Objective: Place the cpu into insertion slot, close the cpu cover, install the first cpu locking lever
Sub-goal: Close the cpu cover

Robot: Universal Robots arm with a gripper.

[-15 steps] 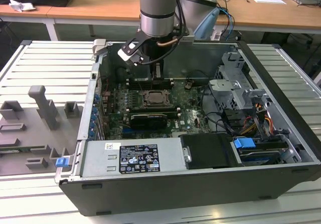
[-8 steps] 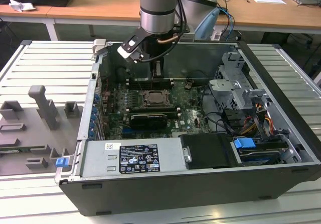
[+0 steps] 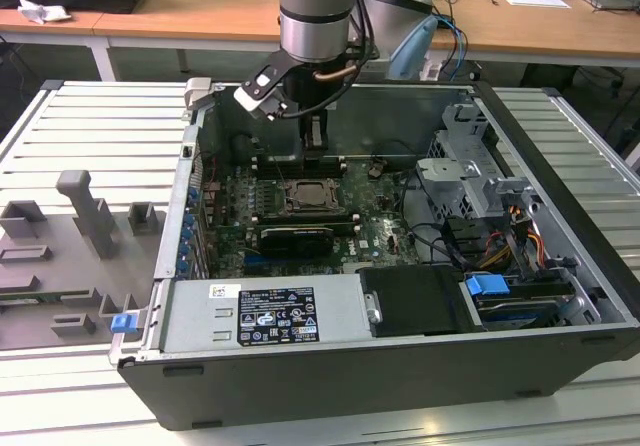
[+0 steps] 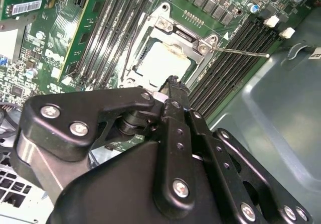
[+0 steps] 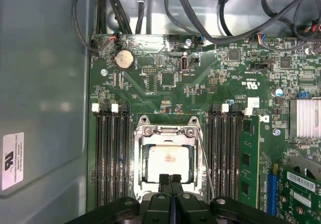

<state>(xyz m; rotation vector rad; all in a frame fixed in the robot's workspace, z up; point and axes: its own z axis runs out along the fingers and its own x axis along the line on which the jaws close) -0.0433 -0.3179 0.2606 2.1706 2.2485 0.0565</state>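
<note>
Gripper: fingers shut together, holding nothing, tips poised just over the edge of the cover.
Cpu: seated in the socket, with the cover lying flat over it.
Lever: juts free beside the socket.
Judged: lever step in hand. Latching calls for pressing it down and under its catch.

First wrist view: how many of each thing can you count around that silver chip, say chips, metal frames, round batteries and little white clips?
cpu: 1
cpu cover: 1
round coin battery: 1
white slot clips: 4
Total: 7
</note>
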